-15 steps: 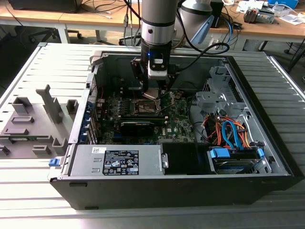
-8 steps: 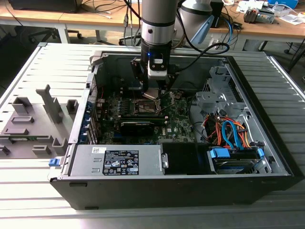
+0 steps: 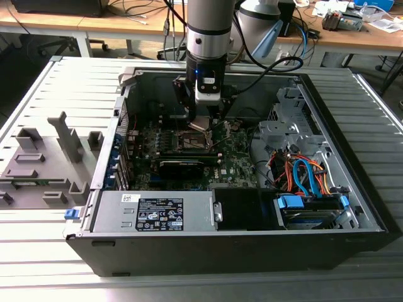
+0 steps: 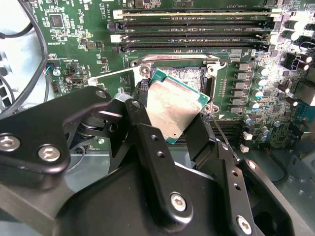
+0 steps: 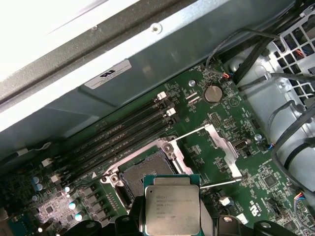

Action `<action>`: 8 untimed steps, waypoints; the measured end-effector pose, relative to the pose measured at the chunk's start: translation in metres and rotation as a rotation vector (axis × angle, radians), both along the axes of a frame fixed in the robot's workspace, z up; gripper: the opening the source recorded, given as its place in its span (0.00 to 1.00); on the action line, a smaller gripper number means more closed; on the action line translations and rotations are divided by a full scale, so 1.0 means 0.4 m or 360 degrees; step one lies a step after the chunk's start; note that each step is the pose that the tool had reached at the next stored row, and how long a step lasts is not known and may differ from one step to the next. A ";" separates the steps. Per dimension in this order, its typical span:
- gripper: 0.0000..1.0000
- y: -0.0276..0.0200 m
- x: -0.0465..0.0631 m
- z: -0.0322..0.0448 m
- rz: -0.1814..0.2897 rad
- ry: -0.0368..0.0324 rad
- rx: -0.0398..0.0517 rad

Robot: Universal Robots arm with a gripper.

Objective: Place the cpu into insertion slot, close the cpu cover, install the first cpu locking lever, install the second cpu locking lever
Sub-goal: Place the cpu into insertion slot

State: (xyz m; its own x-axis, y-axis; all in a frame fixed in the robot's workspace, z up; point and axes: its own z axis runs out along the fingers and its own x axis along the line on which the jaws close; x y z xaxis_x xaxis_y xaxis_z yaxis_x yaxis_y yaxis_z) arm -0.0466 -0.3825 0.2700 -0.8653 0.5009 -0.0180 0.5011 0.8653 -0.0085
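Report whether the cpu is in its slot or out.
Out. The pincer grips the cpu above the insertion slot, which lies bare.

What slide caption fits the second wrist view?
Tool holds the cpu over the open insertion slot on the green motherboard.

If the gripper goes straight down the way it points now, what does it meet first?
Probably the open socket: the chip held by the gripper hangs above it, though the gap is hard to judge.

Silver-grey arm (image 3: 206, 22) with a black end effector (image 4: 174, 110).
Its jointed black fingers (image 4: 152, 147) carry silver screws (image 4: 178, 201); a blue light (image 3: 197, 71) glows on the dark wrist block (image 3: 211, 68).
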 end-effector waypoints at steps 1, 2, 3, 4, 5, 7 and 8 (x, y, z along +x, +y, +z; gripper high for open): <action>0.54 0.000 0.000 0.000 -0.0001 0.0000 0.0000; 0.54 0.000 0.000 0.000 -0.0002 0.0000 -0.0001; 0.54 0.000 0.000 0.000 -0.0003 0.0000 -0.0001; 0.54 0.000 0.000 0.000 -0.0004 0.0000 -0.0001; 0.54 0.000 0.000 0.000 -0.0006 0.0000 -0.0002; 0.54 0.000 0.000 0.000 -0.0010 0.0000 -0.0002; 0.54 0.000 0.000 0.000 -0.0010 0.0000 -0.0002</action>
State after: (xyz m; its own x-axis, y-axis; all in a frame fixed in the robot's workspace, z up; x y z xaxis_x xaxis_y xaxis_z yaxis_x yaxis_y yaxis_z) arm -0.0466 -0.3825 0.2700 -0.8620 0.5065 -0.0186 0.5068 0.8620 -0.0094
